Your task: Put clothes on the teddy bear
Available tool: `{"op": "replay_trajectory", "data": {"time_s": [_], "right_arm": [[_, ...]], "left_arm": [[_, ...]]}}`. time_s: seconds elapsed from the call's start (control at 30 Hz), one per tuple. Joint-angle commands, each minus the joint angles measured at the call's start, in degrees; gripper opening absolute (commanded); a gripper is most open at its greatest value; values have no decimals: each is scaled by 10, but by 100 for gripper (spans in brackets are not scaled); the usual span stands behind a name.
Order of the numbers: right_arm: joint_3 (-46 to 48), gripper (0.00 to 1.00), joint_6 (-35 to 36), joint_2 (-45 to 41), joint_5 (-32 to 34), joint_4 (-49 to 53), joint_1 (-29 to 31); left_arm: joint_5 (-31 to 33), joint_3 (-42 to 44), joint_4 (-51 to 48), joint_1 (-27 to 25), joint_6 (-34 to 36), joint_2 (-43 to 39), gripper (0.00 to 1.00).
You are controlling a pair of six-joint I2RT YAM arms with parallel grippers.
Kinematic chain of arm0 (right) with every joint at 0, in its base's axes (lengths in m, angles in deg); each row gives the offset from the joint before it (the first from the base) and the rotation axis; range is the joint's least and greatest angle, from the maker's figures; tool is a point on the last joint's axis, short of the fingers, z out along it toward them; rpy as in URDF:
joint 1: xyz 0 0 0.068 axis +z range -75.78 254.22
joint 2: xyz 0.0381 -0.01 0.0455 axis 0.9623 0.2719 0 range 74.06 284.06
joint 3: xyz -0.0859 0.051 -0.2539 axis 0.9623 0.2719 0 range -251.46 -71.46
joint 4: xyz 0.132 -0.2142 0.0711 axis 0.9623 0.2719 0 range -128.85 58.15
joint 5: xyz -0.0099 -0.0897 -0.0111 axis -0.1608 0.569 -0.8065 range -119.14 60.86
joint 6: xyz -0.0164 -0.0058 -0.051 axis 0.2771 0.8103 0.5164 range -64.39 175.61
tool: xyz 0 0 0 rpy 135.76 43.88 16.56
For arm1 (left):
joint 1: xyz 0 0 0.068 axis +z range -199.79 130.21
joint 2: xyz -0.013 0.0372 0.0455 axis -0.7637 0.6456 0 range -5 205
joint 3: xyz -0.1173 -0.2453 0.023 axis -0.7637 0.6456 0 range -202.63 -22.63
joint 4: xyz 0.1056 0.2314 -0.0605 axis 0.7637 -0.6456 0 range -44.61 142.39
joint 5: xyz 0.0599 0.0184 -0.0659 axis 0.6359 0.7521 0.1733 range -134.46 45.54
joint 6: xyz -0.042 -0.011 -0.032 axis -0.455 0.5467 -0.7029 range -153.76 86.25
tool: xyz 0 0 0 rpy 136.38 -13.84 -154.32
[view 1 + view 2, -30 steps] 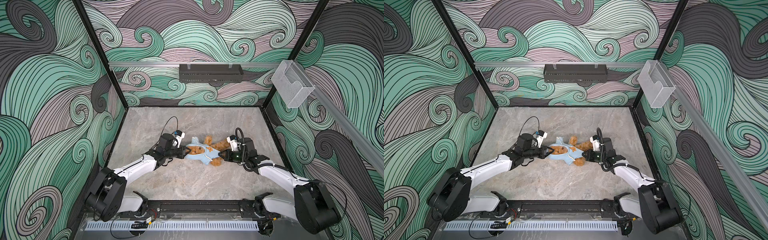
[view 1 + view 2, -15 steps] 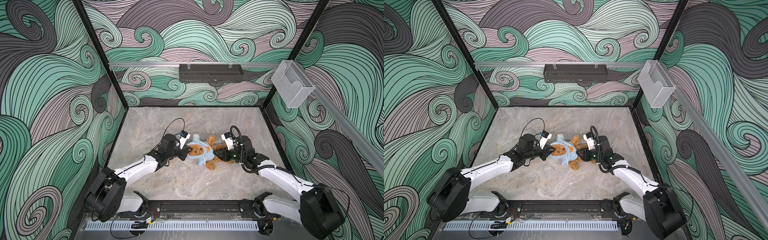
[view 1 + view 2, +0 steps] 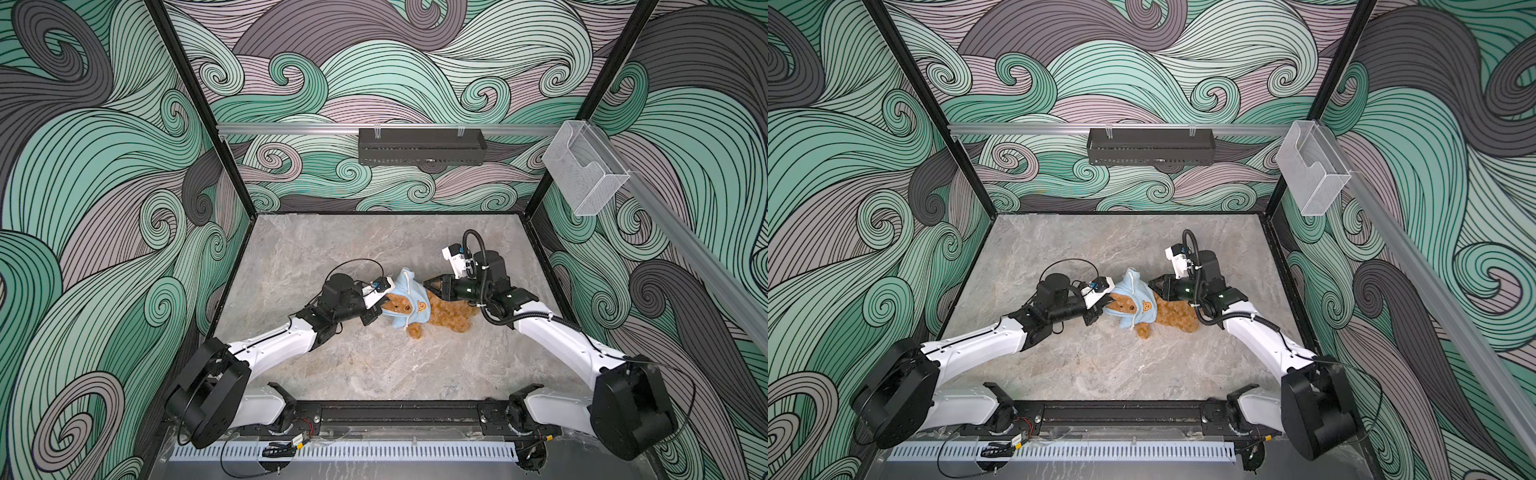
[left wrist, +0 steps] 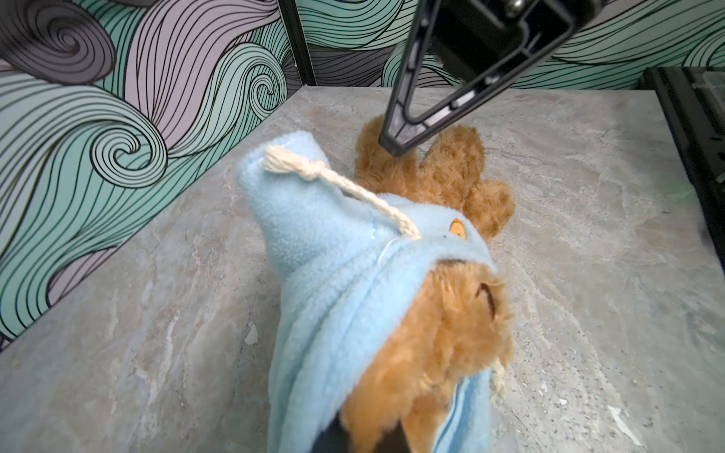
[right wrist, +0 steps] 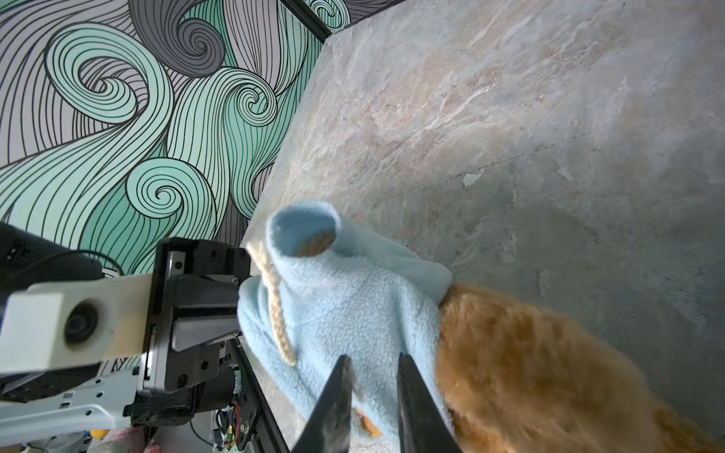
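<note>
Your teddy bear (image 3: 449, 316) is lying near the middle of the marble table (image 3: 332, 365), between the two arms. Its long axis is running across the table: the head is pointing toward your left arm and the legs are trailing toward your right arm, angled slightly to the front rail. The face is turning upward.

The light blue shirt (image 3: 409, 301) is covering the head and upper body, with its bear-face patch (image 3: 422, 306) facing up. One sleeve (image 5: 302, 231) is sticking up toward the back wall, and a bit of brown fur is showing inside its opening. The white drawstring (image 4: 341, 184) is lying across the fleece. One paw (image 3: 415, 330) is poking out below the shirt toward the front.

Your left gripper (image 3: 376, 309) is pinching closed at the bear's head end, with fur showing between its fingers in the left wrist view; whether fabric is caught too, you cannot tell.

Your right gripper (image 5: 372, 364) is sitting at the shirt's hem with its fingers (image 5: 337, 392) standing narrowly apart, pale fleece showing in the gap.
</note>
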Motion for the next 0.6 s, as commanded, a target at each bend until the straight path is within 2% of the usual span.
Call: {"op": "replay_trajectory", "data": {"time_s": [0.0,0.23,0.4,0.57], "right_arm": [[-24,22,15,24,7,41,5],[-31,29,56,35,71,77,20],[-31,29,56,55,76,74,31],[-22,15,8,69,42,-1,40]], "left_arm": [[-10,-14,17,-4,53,-17,0],[-9,-18,3,-10,61,-17,0],[-8,-20,-5,-14,65,-15,0],[-3,-22,-16,-18,80,-10,0]]}}
